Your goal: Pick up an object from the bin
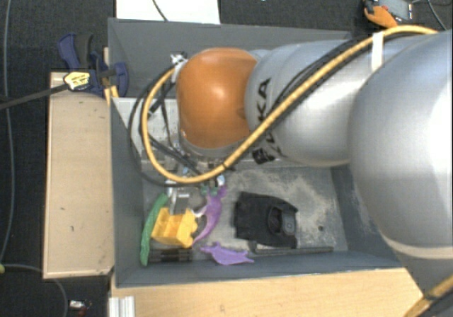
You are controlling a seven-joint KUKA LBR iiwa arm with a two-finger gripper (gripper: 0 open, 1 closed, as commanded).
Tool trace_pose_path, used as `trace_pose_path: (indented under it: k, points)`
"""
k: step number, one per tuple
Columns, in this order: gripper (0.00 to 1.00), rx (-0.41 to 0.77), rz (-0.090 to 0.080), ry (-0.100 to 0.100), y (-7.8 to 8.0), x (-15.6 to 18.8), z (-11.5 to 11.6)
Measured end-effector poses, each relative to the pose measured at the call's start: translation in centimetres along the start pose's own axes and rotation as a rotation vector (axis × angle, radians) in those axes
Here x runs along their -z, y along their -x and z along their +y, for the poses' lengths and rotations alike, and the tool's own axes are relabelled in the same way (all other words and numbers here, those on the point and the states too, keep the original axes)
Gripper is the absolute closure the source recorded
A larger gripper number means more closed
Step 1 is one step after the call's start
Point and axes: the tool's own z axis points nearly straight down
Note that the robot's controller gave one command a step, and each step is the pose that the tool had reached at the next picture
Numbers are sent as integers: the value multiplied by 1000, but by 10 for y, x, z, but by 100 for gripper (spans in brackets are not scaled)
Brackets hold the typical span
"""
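The gripper [182,195] hangs low in the bin's lower-left part, mostly hidden under the arm's rounded orange cover [212,96]; whether the jaws are apart or together cannot be told. Just below it in the view lies a yellow blocky plastic piece [173,228], the nearest thing to it; contact between the two cannot be made out. A long green curved plastic strip [148,232] lies along the yellow piece's left side. A pale purple curved plastic piece [211,212] lies just to its right, and a second purple flat piece [228,255] lies near the lower wall. Further right sits a black moulded plastic part [266,220], with a thin dark rod [297,250] below it. The grey metal bin [320,192] shows bare floor beyond.
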Motion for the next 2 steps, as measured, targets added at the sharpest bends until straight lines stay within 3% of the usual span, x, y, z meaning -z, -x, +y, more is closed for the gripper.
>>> trace_pose_path:
  k: [1, 2]
  points:
    - [0, -7, -7, 2, 2, 5, -1]
    - [0, 144, -7, 1, -61, -95, 14]
